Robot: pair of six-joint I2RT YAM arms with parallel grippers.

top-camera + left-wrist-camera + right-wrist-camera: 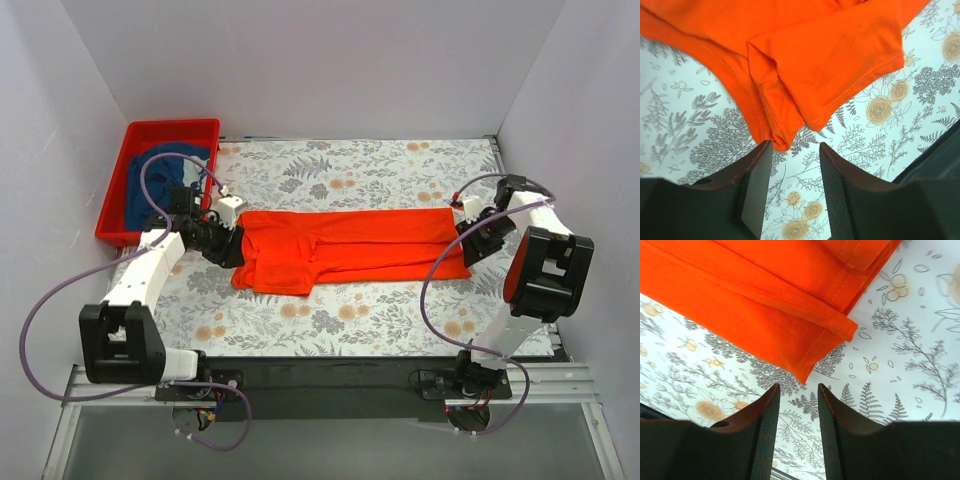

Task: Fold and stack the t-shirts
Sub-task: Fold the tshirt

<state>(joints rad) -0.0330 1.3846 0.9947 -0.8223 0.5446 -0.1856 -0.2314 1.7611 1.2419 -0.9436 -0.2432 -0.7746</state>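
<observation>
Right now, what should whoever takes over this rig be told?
Left end effector: open, empty, at the left end of the orange t-shirt.
Right end effector: open, empty, at its right corner.
Done: orange t-shirt folded lengthwise into a long strip on the table.
Blue t-shirt sits bunched in the red bin.
Left: likely fold the strip shorter, then fold the blue one and stack both.
</observation>
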